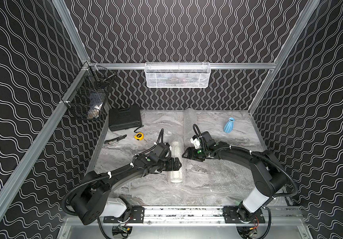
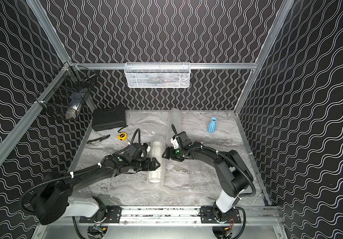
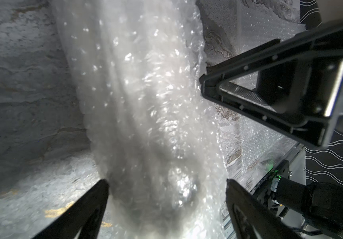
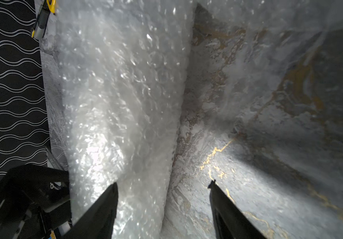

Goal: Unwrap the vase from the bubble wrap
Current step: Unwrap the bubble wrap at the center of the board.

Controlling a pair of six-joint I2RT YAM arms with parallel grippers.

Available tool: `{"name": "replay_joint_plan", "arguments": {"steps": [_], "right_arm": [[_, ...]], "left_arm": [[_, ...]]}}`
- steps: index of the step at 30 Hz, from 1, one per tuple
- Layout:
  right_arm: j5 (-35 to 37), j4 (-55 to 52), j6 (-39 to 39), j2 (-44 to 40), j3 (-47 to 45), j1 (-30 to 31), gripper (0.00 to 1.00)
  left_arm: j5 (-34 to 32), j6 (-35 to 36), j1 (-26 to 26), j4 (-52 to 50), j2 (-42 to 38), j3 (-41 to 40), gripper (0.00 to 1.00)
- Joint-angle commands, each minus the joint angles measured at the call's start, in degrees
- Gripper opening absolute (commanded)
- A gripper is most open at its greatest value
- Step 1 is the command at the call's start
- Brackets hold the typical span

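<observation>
In a top view your left gripper [image 1: 179, 164] and right gripper [image 1: 184, 154] are flanking the bubble wrap roll [image 1: 175, 150] on the table [image 1: 156, 193], likely to peel it; left wrist, fingers [image 3: 96, 203] are straddling it wide, grip unclear; right wrist, fingers [image 4: 104, 209] are gaping empty at its edge.

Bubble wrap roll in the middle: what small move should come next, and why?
Probably close the right gripper on the edge of the roll, to start peeling. Its jaws stand open with that edge between them, the left gripper straddles the roll, and the roll is not yet unwound.
</observation>
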Motion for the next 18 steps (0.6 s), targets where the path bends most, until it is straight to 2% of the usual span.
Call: {"name": "replay_joint_plan", "arguments": {"steps": [1, 5, 12, 18], "right_arm": [[1.07, -0.13, 0.42, 0.1, 0.44, 0.1, 0.68], [1.74, -0.6, 0.35, 0.54, 0.62, 0.14, 0.66], [4.06, -1.5, 0.36, 1.54, 0.86, 0.18, 0.66], [4.52, -1.74, 0.2, 1.48, 0.94, 0.18, 0.66]], "left_arm": [[1.81, 1.55, 0.13, 1.28, 0.38, 0.15, 0.85], [1.1, 2.46, 0.15, 0.38, -0.33, 0.52, 0.85], [-5.54, 7.67, 0.82, -7.56, -1.46, 3.82, 0.91], [-5.2, 10.81, 4.81, -9.06, -1.51, 5.14, 0.92]]}}
